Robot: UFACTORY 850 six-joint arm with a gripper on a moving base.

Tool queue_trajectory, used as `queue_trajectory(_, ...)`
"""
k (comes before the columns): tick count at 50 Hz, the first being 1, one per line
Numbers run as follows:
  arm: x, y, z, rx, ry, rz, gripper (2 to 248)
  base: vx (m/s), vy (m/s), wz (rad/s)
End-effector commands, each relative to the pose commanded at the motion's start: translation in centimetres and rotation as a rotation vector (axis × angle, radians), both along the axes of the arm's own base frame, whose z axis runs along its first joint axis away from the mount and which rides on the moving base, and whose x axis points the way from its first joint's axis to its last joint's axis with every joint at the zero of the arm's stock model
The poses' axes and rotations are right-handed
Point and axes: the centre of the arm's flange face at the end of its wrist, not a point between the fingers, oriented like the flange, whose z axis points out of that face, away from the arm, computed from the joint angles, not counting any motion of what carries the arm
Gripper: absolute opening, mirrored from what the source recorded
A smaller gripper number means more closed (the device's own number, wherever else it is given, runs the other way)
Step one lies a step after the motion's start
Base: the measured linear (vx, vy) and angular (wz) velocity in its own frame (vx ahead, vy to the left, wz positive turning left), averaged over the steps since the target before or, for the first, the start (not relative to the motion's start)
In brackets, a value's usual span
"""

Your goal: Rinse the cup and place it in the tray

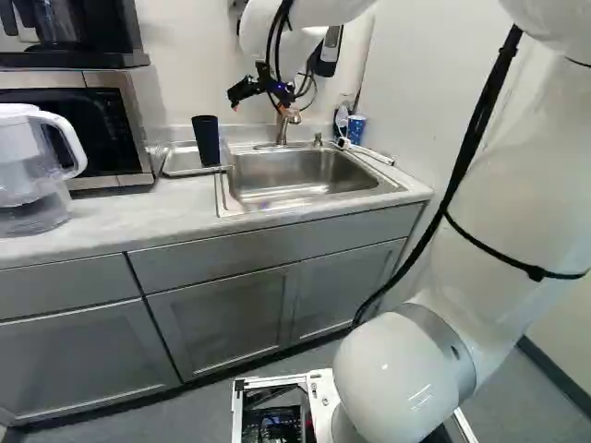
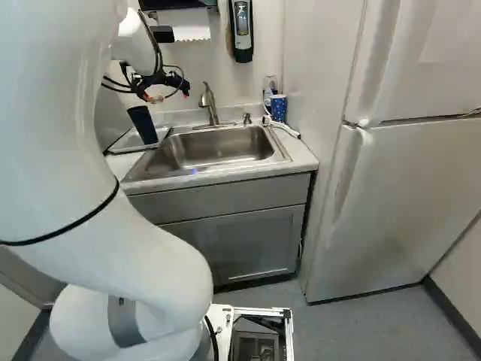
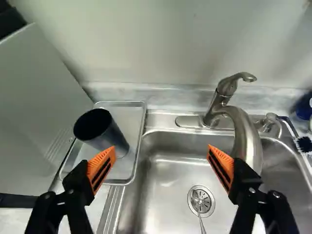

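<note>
The gripper (image 1: 258, 106) hangs in the air near the faucet, above the back of the sink. In the wrist view the gripper (image 3: 161, 161) stands wide open, nothing between its orange pads. A dark cup (image 3: 105, 131) stands upright on the metal tray (image 3: 139, 122), beyond one finger and touched by neither. That same cup (image 1: 206, 140) shows left of the sink in the left base view. The faucet (image 3: 243, 134) rises behind the steel sink (image 3: 163, 175), its spout curving over the basin. I cannot tell whether water runs.
The microwave (image 1: 106, 129) stands beside the tray, with a clear pitcher (image 1: 32, 171) nearer on the counter. At the sink's other side are a blue cup (image 2: 279, 107) and a brush (image 3: 304, 144). A soap dispenser (image 2: 242, 30) hangs on the wall; a fridge (image 2: 406, 195) stands beyond.
</note>
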Motion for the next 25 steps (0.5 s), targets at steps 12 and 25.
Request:
queue_trajectory(12,-2.0,-1.7,-0.1,0.001,-0.002,-0.020,247,0.000,0.000,0.000)
queue_trajectory(25,-3.7,-3.7,-0.1,0.002,-0.005,-0.051,247,0.000,0.000,0.000)
